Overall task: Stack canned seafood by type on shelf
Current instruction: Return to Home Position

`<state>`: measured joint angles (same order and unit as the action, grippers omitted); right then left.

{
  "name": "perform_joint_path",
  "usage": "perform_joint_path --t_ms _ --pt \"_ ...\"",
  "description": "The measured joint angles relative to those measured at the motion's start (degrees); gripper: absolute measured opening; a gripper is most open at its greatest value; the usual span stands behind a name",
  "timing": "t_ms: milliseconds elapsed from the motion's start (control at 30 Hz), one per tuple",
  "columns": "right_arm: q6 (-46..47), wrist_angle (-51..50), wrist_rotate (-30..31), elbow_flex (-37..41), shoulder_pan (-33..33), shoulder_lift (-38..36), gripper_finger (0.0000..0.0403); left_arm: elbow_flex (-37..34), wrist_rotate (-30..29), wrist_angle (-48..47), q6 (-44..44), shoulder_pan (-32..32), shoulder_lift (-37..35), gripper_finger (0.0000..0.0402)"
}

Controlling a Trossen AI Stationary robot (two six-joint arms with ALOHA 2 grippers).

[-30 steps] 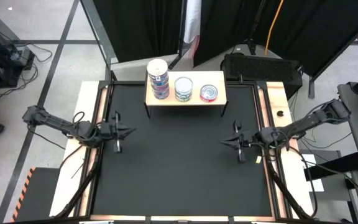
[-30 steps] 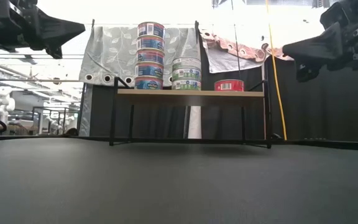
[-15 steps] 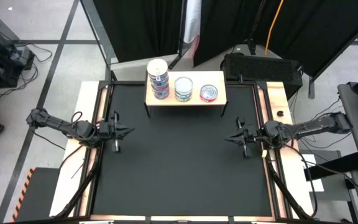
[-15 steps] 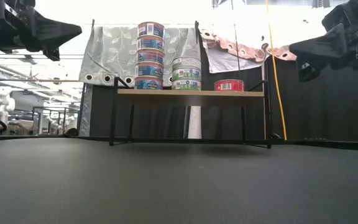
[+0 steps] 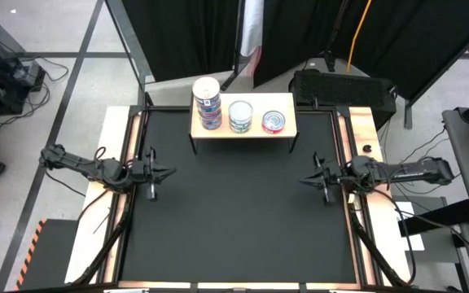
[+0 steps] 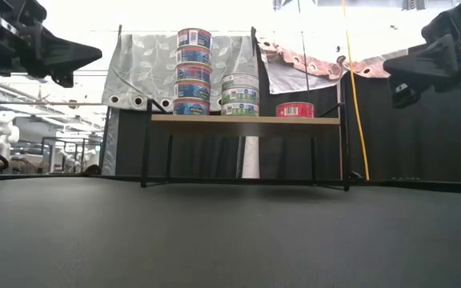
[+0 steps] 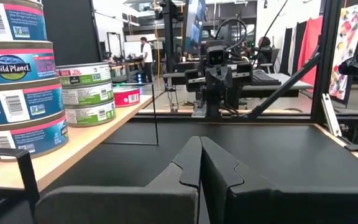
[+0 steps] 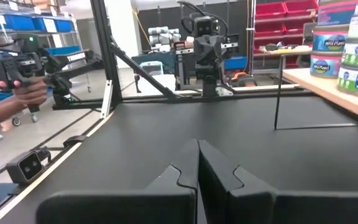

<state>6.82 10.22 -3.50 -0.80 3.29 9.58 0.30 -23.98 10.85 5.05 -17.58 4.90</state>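
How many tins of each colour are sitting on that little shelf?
Blue tins: 5
Green tins: 3
Red tins: 1
Total: 9

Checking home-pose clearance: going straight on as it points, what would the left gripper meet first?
Nothing over the table; the left gripper would probably reach the right gripper facing it. The shelf sits off that line.
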Motion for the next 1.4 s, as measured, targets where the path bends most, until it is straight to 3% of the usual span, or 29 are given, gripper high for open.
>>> perform_joint_path --t_ms 300,733,833,1067,1400 --pt "-2.2 -7.1 0.6 0.0 0.0 -9.4 0.0000 0.0 -2.8 -4.8 1.3 0.0 -4.9 0.0005" --pt "-1.8 -8.8 0.6 -0.1 -3.1 -9.5 0.0000 0.0 0.2 -6.7 1.1 0.0 -4.9 0.0005" --pt "-2.0 -8.8 0.6 -0.1 -3.4 -9.5 0.0000 0.0 3.1 -6.0 1.9 0.0 -4.9 0.0005" --pt "-3.9 -8.8 0.6 -0.1 -3.4 -9.4 0.0000 0.0 0.6 -6.8 1.7 0.1 -4.9 0.0005" --pt "-1.3 -8.8 0.6 -0.1 -3.4 -9.4 0.0000 0.0 3.6 -7.1 3.1 6.9 -4.9 0.0005"
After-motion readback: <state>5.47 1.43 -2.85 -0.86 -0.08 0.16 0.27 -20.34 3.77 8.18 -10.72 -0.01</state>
